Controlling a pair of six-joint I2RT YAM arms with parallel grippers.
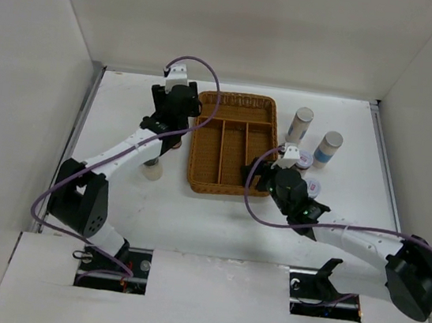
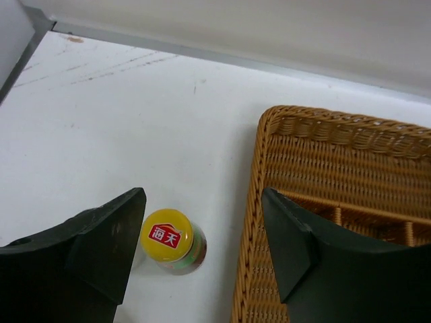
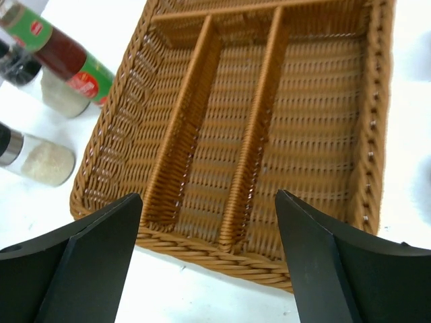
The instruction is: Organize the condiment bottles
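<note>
Tray (image 3: 377, 134): golden-brown, woven wicker pattern. Sauce bottle (image 3: 64, 57): dark red w/ green + red label. Bottle cap (image 2: 166, 235): yellow w/ red-and-white logo. Table (image 2: 135, 121): white, faint scuffs.

L gripper (image 2: 203, 205) part open & R gripper (image 3: 209, 200) open. L arm (image 1: 117, 152) bent, reaching far out; R arm (image 1: 349, 241) stretched low, toward the middle.

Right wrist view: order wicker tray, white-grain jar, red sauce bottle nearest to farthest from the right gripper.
1. Wicker tray, just ahead of the right gripper.
2. White-grain jar, left of tray.
3. Red sauce bottle, farther back left.
</note>
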